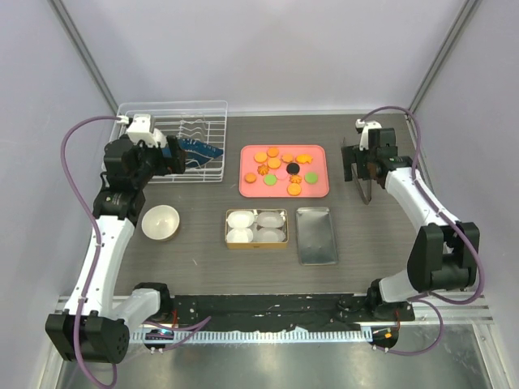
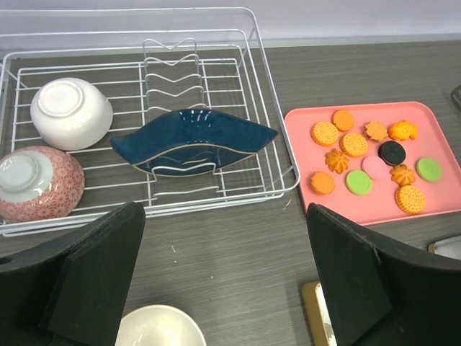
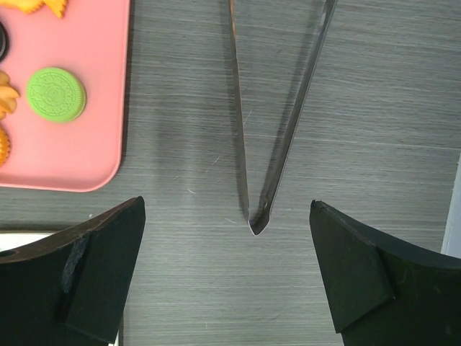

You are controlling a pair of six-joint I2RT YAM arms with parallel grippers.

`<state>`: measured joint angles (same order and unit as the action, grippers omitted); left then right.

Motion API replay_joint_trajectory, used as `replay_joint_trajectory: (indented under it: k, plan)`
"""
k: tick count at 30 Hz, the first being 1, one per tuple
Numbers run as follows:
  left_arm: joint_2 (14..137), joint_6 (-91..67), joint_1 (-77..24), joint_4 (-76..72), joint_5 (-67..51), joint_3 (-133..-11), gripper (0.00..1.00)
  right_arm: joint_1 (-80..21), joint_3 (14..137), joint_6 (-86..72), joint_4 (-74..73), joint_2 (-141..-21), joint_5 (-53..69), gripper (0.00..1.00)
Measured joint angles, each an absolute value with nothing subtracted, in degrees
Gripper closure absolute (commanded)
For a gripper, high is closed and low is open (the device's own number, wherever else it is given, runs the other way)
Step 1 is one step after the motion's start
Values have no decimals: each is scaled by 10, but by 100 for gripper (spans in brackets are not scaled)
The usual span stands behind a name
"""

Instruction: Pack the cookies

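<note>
Top external: small round flat cookies (image 1: 292, 168), mostly orange, lie flat on a pink rectangular plastic tray (image 1: 318, 188) on the dark worktop (image 1: 195, 235), between the claws and touching neither. Left claw (image 1: 172, 154) and right claw (image 1: 358, 174) are both released and empty. The discs have no long axis; the cluster spreads along the tray's length.

Wire rack (image 2: 238, 86) holds white bowl (image 2: 70, 113), red-patterned bowl (image 2: 32, 184), blue dish (image 2: 194, 137); tongs (image 3: 256, 216) lie beside pink tray (image 3: 79, 158).
</note>
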<state>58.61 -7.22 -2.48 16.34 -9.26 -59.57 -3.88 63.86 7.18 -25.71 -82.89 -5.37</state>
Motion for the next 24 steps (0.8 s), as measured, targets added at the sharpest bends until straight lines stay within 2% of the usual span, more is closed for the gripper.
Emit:
replay_joint_trajectory:
  k: [24]
  plan:
    - [586, -70, -25, 152, -107, -578, 0, 48, 647, 87, -226, -983, 37, 0]
